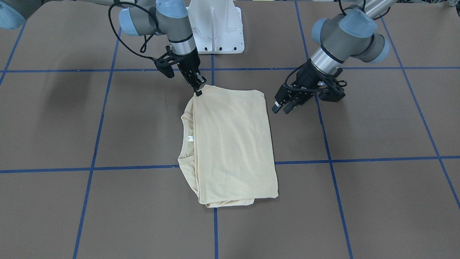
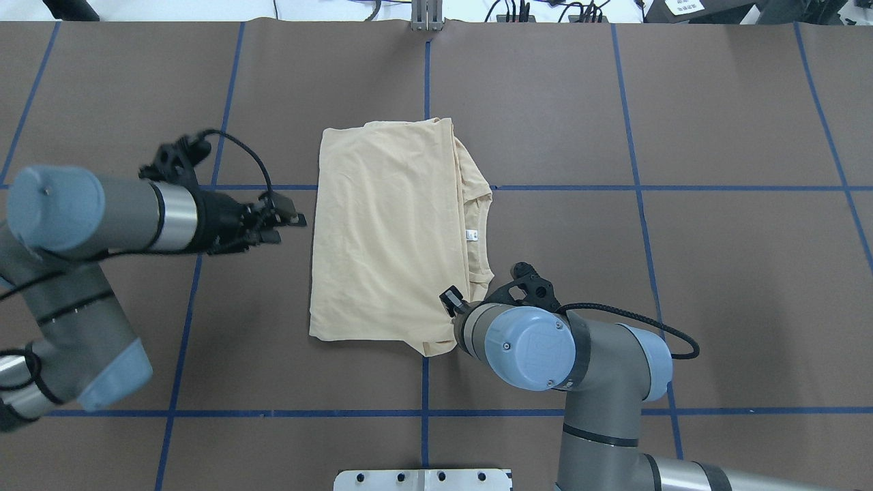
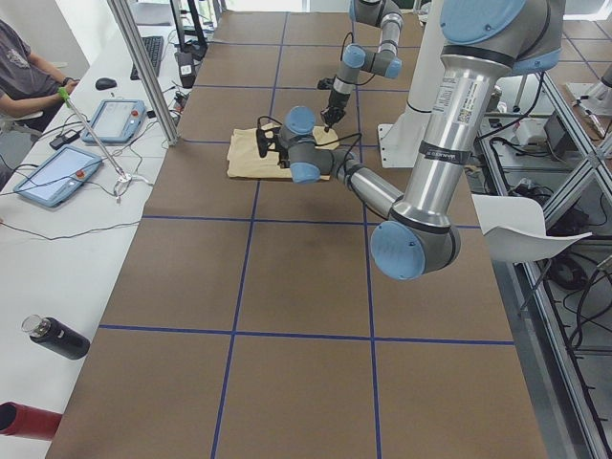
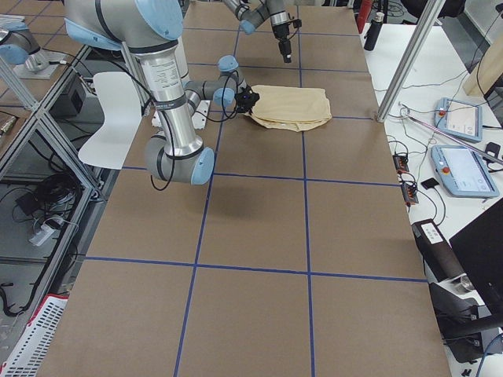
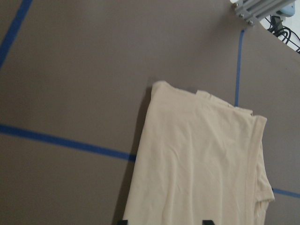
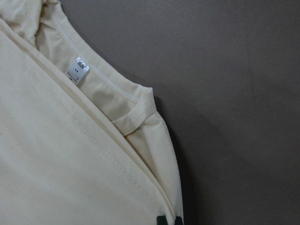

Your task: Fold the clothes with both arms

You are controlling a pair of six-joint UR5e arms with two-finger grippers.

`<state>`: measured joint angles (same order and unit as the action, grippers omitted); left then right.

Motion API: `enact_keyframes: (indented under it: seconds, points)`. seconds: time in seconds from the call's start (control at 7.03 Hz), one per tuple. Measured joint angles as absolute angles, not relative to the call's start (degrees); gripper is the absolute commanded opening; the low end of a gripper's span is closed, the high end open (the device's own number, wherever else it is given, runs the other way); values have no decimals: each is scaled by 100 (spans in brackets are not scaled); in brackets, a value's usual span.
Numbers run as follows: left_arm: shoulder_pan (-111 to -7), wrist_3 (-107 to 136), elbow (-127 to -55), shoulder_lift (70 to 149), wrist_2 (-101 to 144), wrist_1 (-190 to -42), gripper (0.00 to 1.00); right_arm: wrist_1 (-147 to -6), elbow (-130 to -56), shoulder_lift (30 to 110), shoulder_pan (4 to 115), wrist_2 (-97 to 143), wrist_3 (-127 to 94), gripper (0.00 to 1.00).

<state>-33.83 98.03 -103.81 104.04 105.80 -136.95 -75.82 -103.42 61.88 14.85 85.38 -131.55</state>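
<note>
The shirt (image 1: 233, 144) lies folded into a rectangle on the table (image 1: 377, 208); right gripper (image 1: 198, 90) pinches its corner, left gripper (image 1: 281, 108) hangs released alongside, perhaps one fold left.

Overhead view: left arm (image 2: 102, 215) enters from 9 o'clock, wrist tilted steeply down. The left gripper (image 2: 281, 227) points to 3 o'clock, jaws apart, empty. Right arm (image 2: 593, 354) enters from 5 o'clock, wrist pointing down. The right gripper (image 1: 198, 92) is pinched on the T-shirt (image 1: 233, 144) corner.

Pale cream-yellow on the shirt (image 1: 233, 144), white neck label (image 1: 191, 138); brown table (image 1: 377, 201) gridded with blue tape (image 1: 359, 159); grey arms (image 2: 123, 215), light blue joint caps (image 2: 528, 348), black on left gripper (image 1: 281, 109) and right gripper (image 1: 198, 92).
</note>
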Motion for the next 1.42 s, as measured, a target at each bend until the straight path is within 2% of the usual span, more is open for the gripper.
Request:
enact_keyframes:
  seconds: [0.28,0.57,1.42]
  points:
    - [-2509,10401,-10530,10205,9896,-13709,58,-7596,-10478,6291,1476,8535,-13150,0]
    - [-2128,10631,-10496,10155,9663,-13709,54,-7600,-10497,6300,1464,8534,-13146,0]
    - [-1954,10662,-10261,10164,9624,-13702,50,-7599,-10494,6295,1441,8534,-13140,0]
